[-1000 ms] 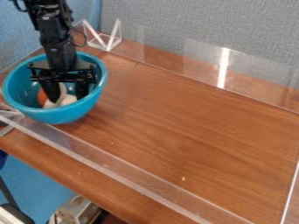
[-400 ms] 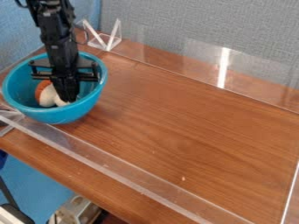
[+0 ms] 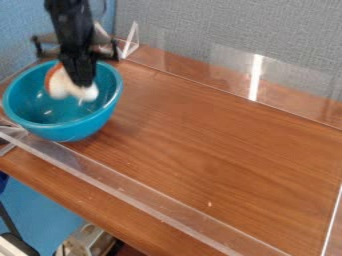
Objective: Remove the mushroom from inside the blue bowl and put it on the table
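The arm points almost straight down, blurred. Its gripper [image 3: 78, 80] is clamped on the mushroom [image 3: 59, 80], with the bowl [image 3: 60, 126] just beneath.

blue bowl [image 3: 38, 108] at 9 o'clock: glossy turquoise, plain. mushroom [image 3: 62, 82]: orange-brown cap, cream-white stem. gripper [image 3: 80, 80]: black all over. table [image 3: 214, 140]: mid-brown wood grain, streaks running 10 to 4 o'clock, paler sheen toward 12 o'clock. acrylic walls [image 3: 254, 72]: clear, white edge glints. backdrop [image 3: 201, 25] at 12 o'clock: grey-blue, fine speckle.
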`<state>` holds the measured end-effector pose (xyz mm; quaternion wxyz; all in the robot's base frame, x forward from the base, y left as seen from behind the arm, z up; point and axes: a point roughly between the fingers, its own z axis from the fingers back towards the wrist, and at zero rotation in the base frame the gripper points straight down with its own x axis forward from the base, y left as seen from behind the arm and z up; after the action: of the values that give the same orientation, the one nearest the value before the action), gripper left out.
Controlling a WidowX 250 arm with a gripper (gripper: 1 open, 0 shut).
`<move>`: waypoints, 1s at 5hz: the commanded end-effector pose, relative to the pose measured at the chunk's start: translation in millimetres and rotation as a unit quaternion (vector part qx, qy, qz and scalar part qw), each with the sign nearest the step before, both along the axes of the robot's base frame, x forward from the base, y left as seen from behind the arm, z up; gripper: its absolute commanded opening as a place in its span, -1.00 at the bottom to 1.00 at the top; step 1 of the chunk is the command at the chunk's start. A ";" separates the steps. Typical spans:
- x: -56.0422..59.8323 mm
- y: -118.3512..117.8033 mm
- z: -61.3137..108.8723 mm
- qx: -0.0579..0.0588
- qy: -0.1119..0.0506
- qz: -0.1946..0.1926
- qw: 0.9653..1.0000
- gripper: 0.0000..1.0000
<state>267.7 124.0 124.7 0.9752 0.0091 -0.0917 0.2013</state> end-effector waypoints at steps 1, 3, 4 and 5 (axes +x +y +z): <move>2.8 -30.1 45.8 -0.003 -0.050 -0.025 0.998 -1.00; 3.4 -126.4 34.1 -0.032 -0.043 -0.117 0.992 -1.00; 1.5 -174.5 13.6 -0.034 -0.031 -0.156 0.987 -1.00; -2.5 -203.2 -13.1 -0.032 -0.015 -0.181 0.983 -1.00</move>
<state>260.8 -80.4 104.5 0.9953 -0.0386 -0.0858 0.0218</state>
